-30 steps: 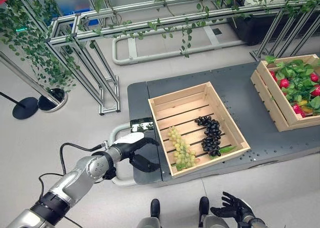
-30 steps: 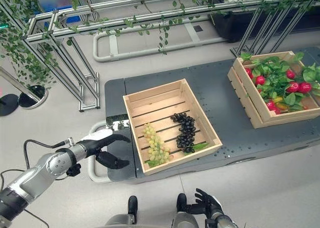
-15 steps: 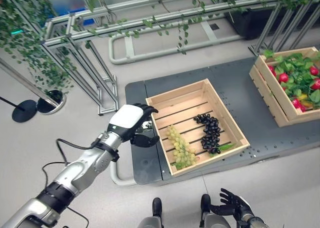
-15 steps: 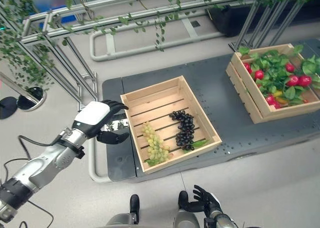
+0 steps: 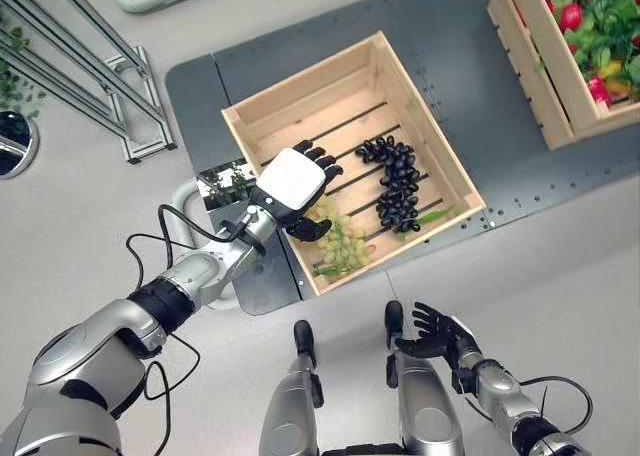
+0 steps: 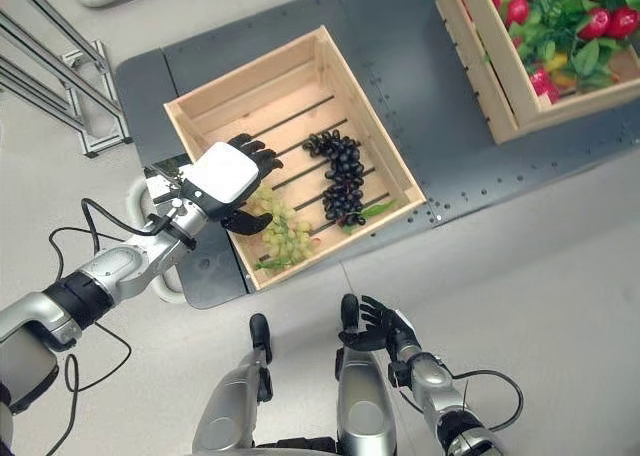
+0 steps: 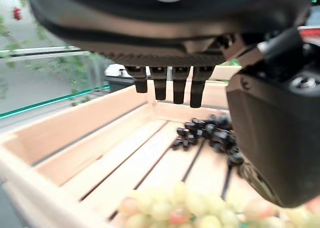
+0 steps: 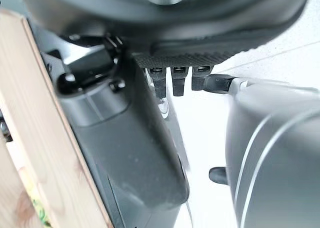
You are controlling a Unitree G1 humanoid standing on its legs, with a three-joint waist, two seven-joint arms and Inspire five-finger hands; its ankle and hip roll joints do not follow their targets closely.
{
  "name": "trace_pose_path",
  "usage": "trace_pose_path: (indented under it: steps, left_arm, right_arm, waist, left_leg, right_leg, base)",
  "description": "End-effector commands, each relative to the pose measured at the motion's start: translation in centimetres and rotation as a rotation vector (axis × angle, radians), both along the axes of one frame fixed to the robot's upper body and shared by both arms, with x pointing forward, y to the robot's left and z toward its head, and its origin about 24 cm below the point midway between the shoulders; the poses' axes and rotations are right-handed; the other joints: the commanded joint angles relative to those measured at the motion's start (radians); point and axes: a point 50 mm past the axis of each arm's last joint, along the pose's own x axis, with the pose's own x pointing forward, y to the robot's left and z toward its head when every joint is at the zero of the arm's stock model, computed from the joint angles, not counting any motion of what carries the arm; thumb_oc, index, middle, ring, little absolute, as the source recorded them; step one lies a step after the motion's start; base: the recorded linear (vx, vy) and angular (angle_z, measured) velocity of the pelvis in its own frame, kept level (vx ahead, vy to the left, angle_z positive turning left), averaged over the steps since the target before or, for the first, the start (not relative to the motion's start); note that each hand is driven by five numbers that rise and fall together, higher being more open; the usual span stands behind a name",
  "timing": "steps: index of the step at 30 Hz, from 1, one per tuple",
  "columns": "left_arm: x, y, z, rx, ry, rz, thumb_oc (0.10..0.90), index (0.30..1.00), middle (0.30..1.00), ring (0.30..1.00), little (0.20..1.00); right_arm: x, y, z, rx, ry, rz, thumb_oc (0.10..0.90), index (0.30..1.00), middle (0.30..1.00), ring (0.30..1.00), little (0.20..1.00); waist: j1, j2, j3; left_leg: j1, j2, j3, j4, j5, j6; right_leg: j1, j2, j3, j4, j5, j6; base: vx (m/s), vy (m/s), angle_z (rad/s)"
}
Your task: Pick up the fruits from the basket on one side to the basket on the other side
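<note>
A wooden crate (image 5: 300,78) on the grey platform holds a bunch of green grapes (image 5: 344,248) and a bunch of black grapes (image 5: 395,181). My left hand (image 5: 293,182) hovers open over the crate's near left corner, just above the green grapes, with nothing in it. In the left wrist view its straight fingers (image 7: 172,88) point toward the black grapes (image 7: 210,130), and the green grapes (image 7: 190,208) lie below the palm. My right hand (image 5: 437,332) hangs open at about the height of the platform top, away from both crates. A second crate (image 5: 538,76) at the far right holds red fruits among green leaves (image 5: 590,6).
Both crates sit on a dark grey platform (image 5: 470,66) with a pale handle bar (image 5: 183,194) at its left end. A metal frame (image 5: 90,66) stands on the floor to the left, with a round dark base (image 5: 10,136) beside it.
The camera has tilted down. My left hand has swung right from beside the platform's handle to over the crate, above the green grapes. The right hand stays low.
</note>
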Motion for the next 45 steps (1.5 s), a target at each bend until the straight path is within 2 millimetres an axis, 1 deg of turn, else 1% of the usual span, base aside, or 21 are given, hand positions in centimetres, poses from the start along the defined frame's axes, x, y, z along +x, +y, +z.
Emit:
trace_pose_path:
  steps: [1,2,5,7,11,15,19,20,24,26,31,33,40,44,45]
  left_arm:
    - [1.2,-0.7,5.7,-0.002,-0.233,-0.018,0.8,0.9,0.9,0.9,0.9]
    - [1.5,-0.8,6.9,0.037,-0.266,-0.001,0.8,0.9,0.9,0.9,0.9]
    - [1.7,-1.0,7.9,0.082,-0.276,0.02,0.8,0.9,0.9,0.9,0.9]
    - [1.6,-1.5,9.0,0.153,-0.284,0.0,0.8,0.9,0.9,0.9,0.9]
    - [1.4,-1.8,10.0,0.255,-0.25,-0.007,0.8,0.9,0.9,0.9,0.9]
    - [0.3,-3.7,11.1,0.412,-0.158,-0.047,0.8,0.9,0.9,0.9,0.9]
    - [-0.1,-4.0,12.2,0.479,-0.128,-0.001,0.8,0.9,0.9,0.9,0.9]
    - [-0.3,-4.4,12.5,0.512,-0.135,-0.004,0.8,0.9,0.9,0.9,0.9]
    - [-0.5,-5.0,12.6,0.544,-0.147,-0.017,0.8,0.9,0.9,0.9,0.9]
    - [-0.3,-5.2,12.5,0.56,-0.15,-0.016,0.8,0.9,0.9,0.9,0.9]
    - [0.5,-4.8,11.9,0.582,-0.175,0.008,0.8,0.9,0.9,0.9,0.9]
    - [0.9,-4.6,12.0,0.571,-0.256,0.004,0.8,0.9,0.9,0.9,0.9]
    - [2.1,-3.6,11.8,0.577,-0.361,0.067,0.8,0.9,0.9,0.9,0.9]
    - [2.4,-3.7,11.8,0.585,-0.43,0.065,0.8,0.9,0.9,0.9,0.9]
    - [2.5,-4.0,11.6,0.596,-0.442,0.09,0.8,0.9,0.9,0.9,0.9]
  right_arm:
    - [-0.6,-0.4,0.7,0.027,-0.074,0.035,0.8,0.9,0.9,0.9,0.9]
    - [-0.1,-0.3,1.1,0.018,-0.086,0.044,0.8,0.9,0.9,0.9,0.9]
    - [0.1,-0.5,1.4,0.012,-0.099,0.037,0.8,0.9,0.9,0.9,0.9]
    - [0.3,-0.7,1.6,0.007,-0.111,0.044,0.8,0.9,0.9,0.9,0.9]
    - [0.4,-1.0,1.8,-0.001,-0.116,0.035,0.8,0.9,0.9,0.9,0.9]
    - [1.0,-1.0,2.3,-0.002,-0.147,0.02,0.8,0.9,0.9,0.9,0.9]
    - [1.3,-1.0,2.5,-0.001,-0.151,0.018,0.8,0.9,0.9,0.9,0.9]
    - [1.2,-1.0,2.5,0.0,-0.154,0.017,0.8,0.9,0.9,0.9,0.9]
    - [1.1,-0.8,2.3,0.003,-0.154,0.013,0.8,0.9,0.9,0.9,0.9]
    - [1.1,-0.5,2.1,0.01,-0.153,0.016,0.8,0.9,0.9,0.9,0.9]
    - [1.1,-0.1,2.1,0.019,-0.154,0.021,0.8,0.9,0.9,0.9,0.9]
    - [1.3,0.3,2.2,0.029,-0.159,0.03,0.8,0.9,0.9,0.9,0.9]
    - [1.6,1.1,2.3,0.047,-0.174,0.035,0.8,0.9,0.9,0.9,0.9]
    - [2.0,1.5,2.6,0.052,-0.185,0.04,0.8,0.9,0.9,0.9,0.9]
    - [2.1,1.7,2.7,0.059,-0.192,0.038,0.8,0.9,0.9,0.9,0.9]
  waist:
    - [-0.012,-0.037,-0.044]
    - [-0.018,-0.039,-0.028]
    - [-0.024,-0.041,-0.012]
    - [-0.024,-0.044,0.002]
    - [-0.023,-0.046,0.015]
    - [-0.016,-0.042,0.031]
    - [-0.014,-0.042,0.031]
    - [-0.013,-0.043,0.031]
    - [-0.009,-0.048,0.031]
    - [-0.007,-0.053,0.031]
    - [-0.007,-0.062,0.031]
    - [-0.009,-0.069,0.031]
    - [-0.017,-0.086,0.031]
    - [-0.022,-0.091,0.031]
    - [-0.026,-0.094,0.031]
  left_leg:
    - [-0.152,-0.004,-0.027,0.209,-0.051,0.008]
    - [-0.17,-0.003,-0.02,0.225,-0.054,0.01]
    - [-0.189,-0.001,-0.018,0.25,-0.059,0.009]
    - [-0.206,0.0,-0.022,0.268,-0.061,0.008]
    - [-0.214,0.001,-0.02,0.272,-0.061,0.009]
    - [-0.231,0.002,-0.02,0.281,-0.057,0.009]
    - [-0.243,0.004,-0.019,0.289,-0.055,0.008]
    - [-0.251,0.006,-0.021,0.295,-0.051,0.006]
    - [-0.255,0.006,-0.02,0.295,-0.056,0.007]
    - [-0.26,0.007,-0.018,0.294,-0.055,0.004]
    - [-0.266,0.009,-0.014,0.293,-0.058,0.004]
    - [-0.268,0.011,-0.008,0.285,-0.058,0.005]
    - [-0.29,0.013,0.001,0.287,-0.059,0.002]
    - [-0.305,0.012,0.004,0.293,-0.058,0.001]
    - [-0.314,0.013,0.005,0.304,-0.062,0.0]
  right_leg:
    - [-0.048,-0.008,0.022,0.129,-0.061,-0.026]
    - [-0.066,-0.003,0.03,0.142,-0.063,-0.029]
    - [-0.076,-0.003,0.033,0.152,-0.065,-0.029]
    - [-0.079,-0.001,0.033,0.151,-0.065,-0.031]
    - [-0.076,-0.001,0.031,0.142,-0.063,-0.029]
    - [-0.078,0.0,0.022,0.133,-0.059,-0.028]
    - [-0.079,0.001,0.018,0.122,-0.055,-0.026]
    - [-0.079,0.0,0.016,0.116,-0.054,-0.026]
    - [-0.073,-0.001,0.01,0.108,-0.052,-0.025]
    - [-0.069,0.003,0.006,0.1,-0.052,-0.025]
    - [-0.067,0.007,0.009,0.091,-0.05,-0.025]
    - [-0.071,0.011,0.011,0.086,-0.047,-0.026]
    - [-0.098,0.018,0.02,0.082,-0.039,-0.026]
    - [-0.119,0.018,0.023,0.089,-0.036,-0.028]
    - [-0.13,0.02,0.025,0.099,-0.039,-0.029]
  base:
    - [-0.09,0.043,-0.06]
    - [-0.08,0.046,-0.05]
    - [-0.05,0.037,-0.07]
    - [-0.02,0.012,-0.06]
    - [0.0,0.0,0.0]
    - [-0.01,-0.003,0.03]
    - [0.0,0.0,0.0]
    - [0.0,0.0,0.0]
    - [0.0,-0.028,0.02]
    - [0.02,-0.037,0.01]
    - [0.01,-0.005,0.0]
    - [0.0,0.0,0.0]
    - [0.0,0.0,0.0]
    - [0.0,0.0,0.0]
    - [0.01,-0.005,-0.03]
